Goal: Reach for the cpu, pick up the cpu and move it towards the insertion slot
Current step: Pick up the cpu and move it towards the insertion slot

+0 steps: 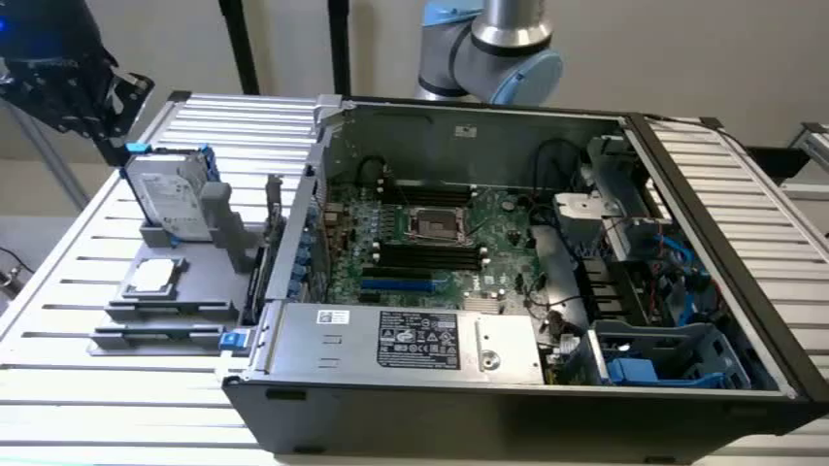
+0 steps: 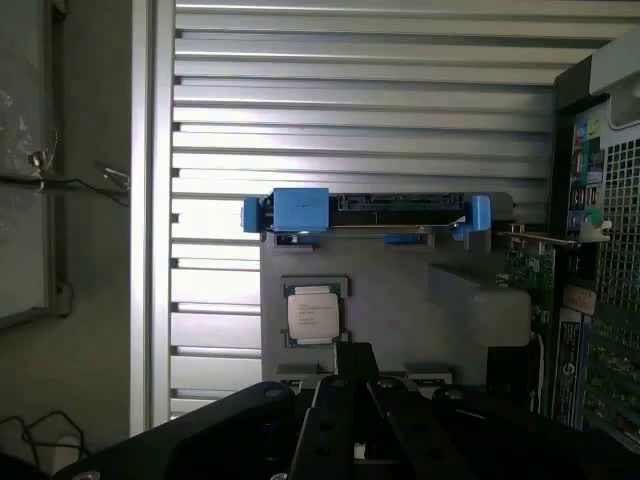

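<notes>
The cpu (image 1: 153,277) is a small square chip with a shiny silver top, lying flat on a grey fixture (image 1: 194,254) on the slatted table, at the exterior view's left beside the open computer case. In the wrist view the cpu (image 2: 312,312) lies just ahead of my black gripper (image 2: 355,352), whose fingers are shut with nothing between them. In the exterior view my gripper (image 1: 93,112) hangs high over the table's far corner, well above and behind the chip. The insertion slot (image 1: 437,225), a silver-framed square socket, sits on the green motherboard inside the case.
A silver hard drive (image 1: 175,199) with blue rails stands upright on the fixture just behind the cpu; from the wrist its blue rail (image 2: 300,210) shows. The case wall (image 1: 305,223) rises between fixture and motherboard. Cables and drive bays (image 1: 647,291) fill the case's right side.
</notes>
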